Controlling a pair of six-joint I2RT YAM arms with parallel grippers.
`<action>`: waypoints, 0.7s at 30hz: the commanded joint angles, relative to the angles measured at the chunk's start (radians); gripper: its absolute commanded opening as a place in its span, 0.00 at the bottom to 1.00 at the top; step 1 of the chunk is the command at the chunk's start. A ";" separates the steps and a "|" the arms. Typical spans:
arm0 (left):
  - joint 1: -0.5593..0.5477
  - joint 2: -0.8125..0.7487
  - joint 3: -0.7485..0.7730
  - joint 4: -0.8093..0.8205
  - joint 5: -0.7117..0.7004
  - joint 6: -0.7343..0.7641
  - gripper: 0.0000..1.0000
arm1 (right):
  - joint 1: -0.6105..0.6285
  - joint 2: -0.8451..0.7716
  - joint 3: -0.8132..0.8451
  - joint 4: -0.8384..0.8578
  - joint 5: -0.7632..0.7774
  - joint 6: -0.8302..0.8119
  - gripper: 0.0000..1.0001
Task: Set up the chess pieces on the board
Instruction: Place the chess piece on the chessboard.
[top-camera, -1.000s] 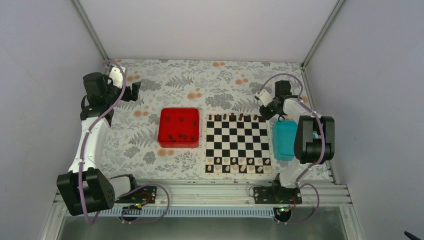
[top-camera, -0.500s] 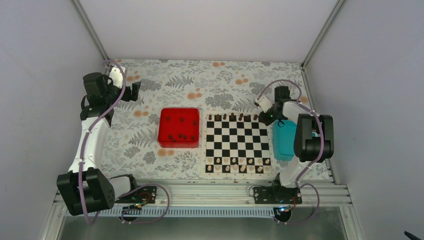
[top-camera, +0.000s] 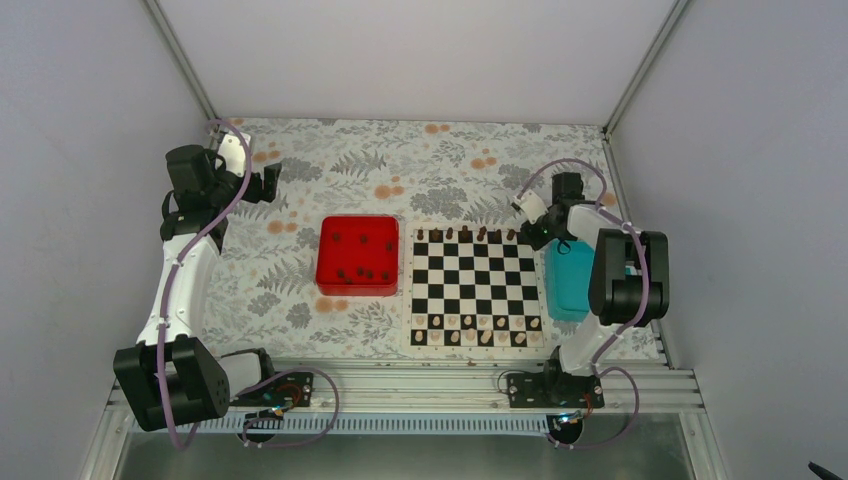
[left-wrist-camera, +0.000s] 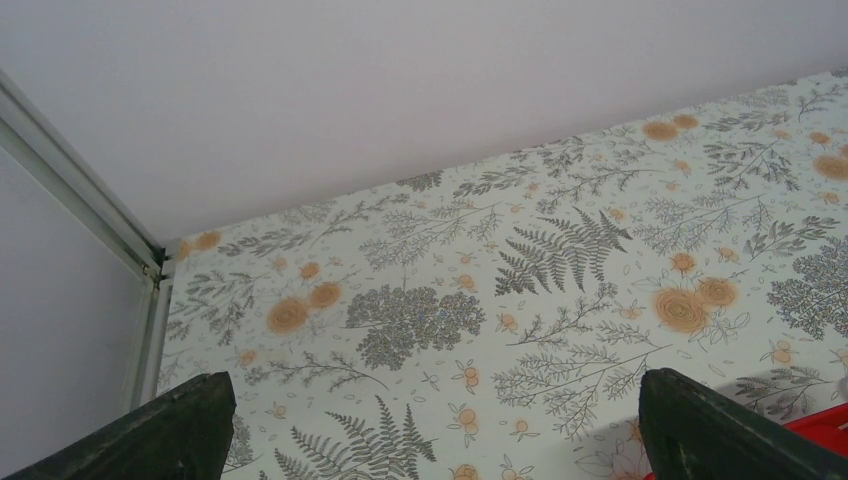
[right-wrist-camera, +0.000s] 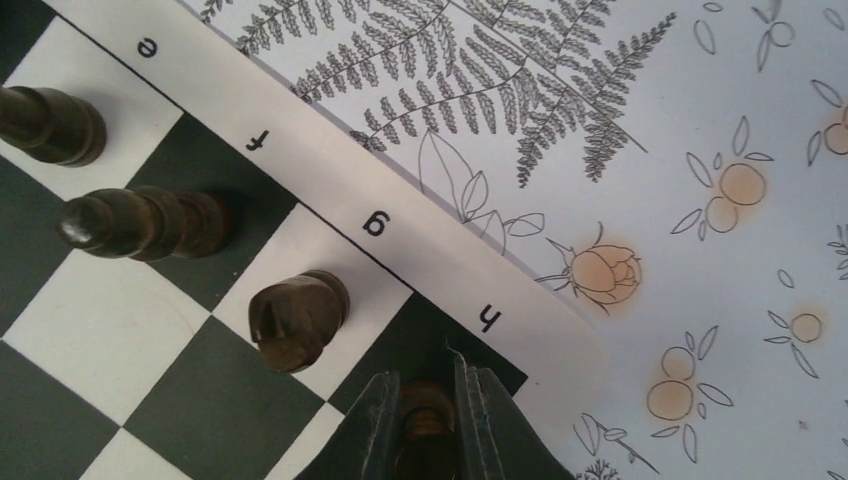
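Note:
The black and white board (top-camera: 476, 288) lies right of centre, with dark pieces (top-camera: 464, 233) along its far row and pale pieces along its near row. My right gripper (top-camera: 532, 236) is at the board's far right corner, shut on a dark chess piece (right-wrist-camera: 424, 415) over the black square marked h. A dark knight (right-wrist-camera: 296, 318) stands on g and another dark piece (right-wrist-camera: 140, 222) on f. More dark pieces (top-camera: 362, 271) lie in the red tray (top-camera: 330, 258). My left gripper (top-camera: 270, 183) is open and empty over the floral cloth at the far left.
A teal tray (top-camera: 568, 278) sits right of the board, under my right arm. The red tray's corner (left-wrist-camera: 828, 424) shows in the left wrist view. Walls and metal posts close the back and sides.
My right gripper has moved down and slightly nearer, from beyond the board's far edge onto its far right corner. The left arm has not moved.

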 joint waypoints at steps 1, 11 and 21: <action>0.005 0.005 0.008 -0.003 0.023 0.004 1.00 | -0.018 -0.036 -0.008 0.026 -0.024 -0.006 0.05; 0.006 0.003 0.007 -0.003 0.025 0.007 1.00 | -0.024 -0.006 -0.004 0.016 -0.057 -0.008 0.05; 0.005 0.008 0.006 -0.001 0.027 0.006 1.00 | -0.024 0.027 0.006 0.015 -0.043 -0.009 0.05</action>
